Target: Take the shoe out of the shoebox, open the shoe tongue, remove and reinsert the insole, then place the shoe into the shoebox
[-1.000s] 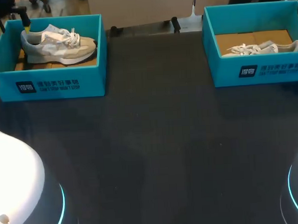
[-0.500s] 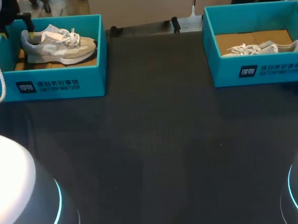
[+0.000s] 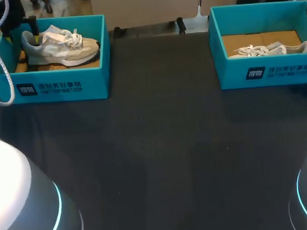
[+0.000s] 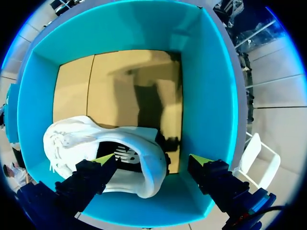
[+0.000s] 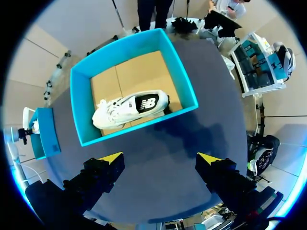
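Note:
A grey-and-white shoe (image 3: 60, 46) lies in the left teal shoebox (image 3: 59, 86), toe toward the table's middle. My left gripper (image 4: 152, 159) hangs open over that box's outer end. The shoe's (image 4: 96, 143) heel lies below and between its fingers, which do not touch it. In the head view the left arm's dark wrist (image 3: 15, 14) and fingers show, at the box's far left corner. A second white shoe (image 5: 129, 108) stands upright in the right shoebox (image 3: 267, 73). High above the table, my right gripper (image 5: 159, 157) is open and holds nothing.
Dark table mat (image 3: 160, 145) stretches between the two boxes. The arms' white bases (image 3: 19, 204) fill the near corners. A pale cable (image 3: 2, 76) from the left arm loops over the left box's front corner.
The left wrist has shifted a little to the right and down toward the shoe's heel end, and its cable loop has swung lower. The right side and both shoes are unchanged.

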Robot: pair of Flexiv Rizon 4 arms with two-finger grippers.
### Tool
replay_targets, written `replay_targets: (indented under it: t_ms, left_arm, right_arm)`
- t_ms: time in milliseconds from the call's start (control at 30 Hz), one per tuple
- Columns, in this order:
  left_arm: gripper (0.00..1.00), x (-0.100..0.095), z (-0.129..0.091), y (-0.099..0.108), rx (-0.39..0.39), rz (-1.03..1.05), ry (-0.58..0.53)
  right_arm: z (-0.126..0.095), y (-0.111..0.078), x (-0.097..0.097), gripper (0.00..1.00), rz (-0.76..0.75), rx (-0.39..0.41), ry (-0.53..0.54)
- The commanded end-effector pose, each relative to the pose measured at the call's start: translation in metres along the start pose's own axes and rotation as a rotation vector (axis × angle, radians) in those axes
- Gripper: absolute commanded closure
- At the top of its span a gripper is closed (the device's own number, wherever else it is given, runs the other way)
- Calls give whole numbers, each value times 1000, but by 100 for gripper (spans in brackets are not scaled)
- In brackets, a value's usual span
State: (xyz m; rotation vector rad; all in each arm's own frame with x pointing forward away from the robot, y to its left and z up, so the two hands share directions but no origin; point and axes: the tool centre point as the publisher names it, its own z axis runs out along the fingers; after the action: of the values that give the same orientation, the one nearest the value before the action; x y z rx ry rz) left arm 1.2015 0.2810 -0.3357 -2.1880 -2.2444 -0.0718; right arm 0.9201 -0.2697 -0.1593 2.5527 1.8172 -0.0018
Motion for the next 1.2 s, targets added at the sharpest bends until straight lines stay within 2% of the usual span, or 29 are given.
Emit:
replay_targets:
  t_ms: [33, 1000, 1067, 1200]
  left_arm:
    - [2, 1, 10, 16, 32, -7, 4]
    - [0, 7, 41, 15, 87, -40, -8]
    - [4, 8, 43, 17, 88, -43, -10]
    - [3, 12, 47, 19, 100, -59, -14]
  right_arm:
    - [0, 0, 0, 0, 1, -1, 0]
    - [0, 0, 0, 0, 1, -1, 0]
    - [0, 0, 0, 0, 1, -1, 0]
    - [0, 0, 0, 0, 1, -1, 0]
